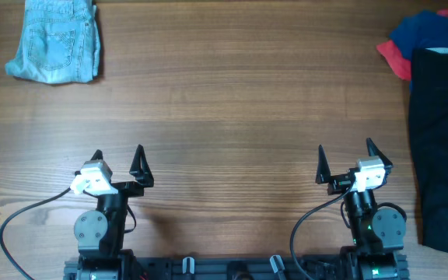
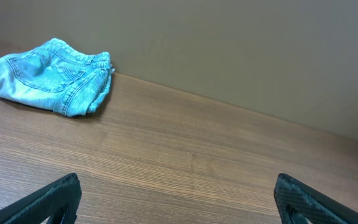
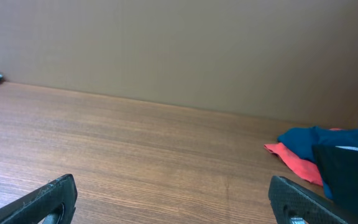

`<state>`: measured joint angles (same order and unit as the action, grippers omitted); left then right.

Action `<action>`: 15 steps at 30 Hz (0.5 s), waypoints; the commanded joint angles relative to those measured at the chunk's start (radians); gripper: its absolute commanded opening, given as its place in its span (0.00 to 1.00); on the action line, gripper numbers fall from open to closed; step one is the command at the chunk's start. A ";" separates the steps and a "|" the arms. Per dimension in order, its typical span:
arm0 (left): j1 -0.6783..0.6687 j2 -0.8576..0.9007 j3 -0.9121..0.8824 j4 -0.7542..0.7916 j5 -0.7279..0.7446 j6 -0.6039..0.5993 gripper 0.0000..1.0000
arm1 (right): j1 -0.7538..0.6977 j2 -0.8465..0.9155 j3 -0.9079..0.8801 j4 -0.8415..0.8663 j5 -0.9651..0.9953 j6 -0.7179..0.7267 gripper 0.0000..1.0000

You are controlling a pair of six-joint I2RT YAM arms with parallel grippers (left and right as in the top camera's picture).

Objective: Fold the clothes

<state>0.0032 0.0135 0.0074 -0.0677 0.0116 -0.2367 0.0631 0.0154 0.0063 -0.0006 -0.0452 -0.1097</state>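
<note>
Overhead is the only view with both arms and all the clothes together.
- Light blue denim shorts with stitched back pockets [image 1: 55,43]: lying at the far-left corner of the brown wood-grain table [image 1: 232,109].
- Long plain black garment [image 1: 442,148]: runs along the table's right edge.
- Dark blue garment [image 1: 430,31]: at the black one's far end, its near edge overlapped by the black.
- Red garment [image 1: 393,56]: pokes out on the blue one's left side.

Left wrist view has only the shorts, and adds a plain beige wall [image 2: 229,43] behind the table's far edge. The pocket stitching is clearer here.

Right wrist view has the red, blue and black heap low at right. A sliver of denim shows at its far-left margin.

Left gripper [image 1: 117,159]: near the front edge, fingers spread wide, nothing between them. The shorts lie well apart from it, ahead and to its left.

Right gripper [image 1: 345,152]: likewise fully spread and empty. The black garment lies off to its right, not touching. The blue and red lie farther ahead on the right.
</note>
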 commanded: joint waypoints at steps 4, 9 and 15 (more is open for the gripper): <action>0.007 -0.011 -0.002 -0.005 -0.010 0.021 1.00 | 0.005 -0.011 -0.001 0.003 -0.013 0.005 1.00; 0.007 -0.011 -0.002 -0.005 -0.010 0.021 1.00 | 0.005 -0.011 -0.001 0.003 -0.013 0.005 1.00; 0.007 -0.011 -0.002 -0.005 -0.010 0.021 1.00 | 0.005 -0.011 -0.001 0.003 -0.013 0.005 1.00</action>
<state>0.0032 0.0135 0.0074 -0.0677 0.0116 -0.2367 0.0631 0.0154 0.0063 -0.0006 -0.0448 -0.1101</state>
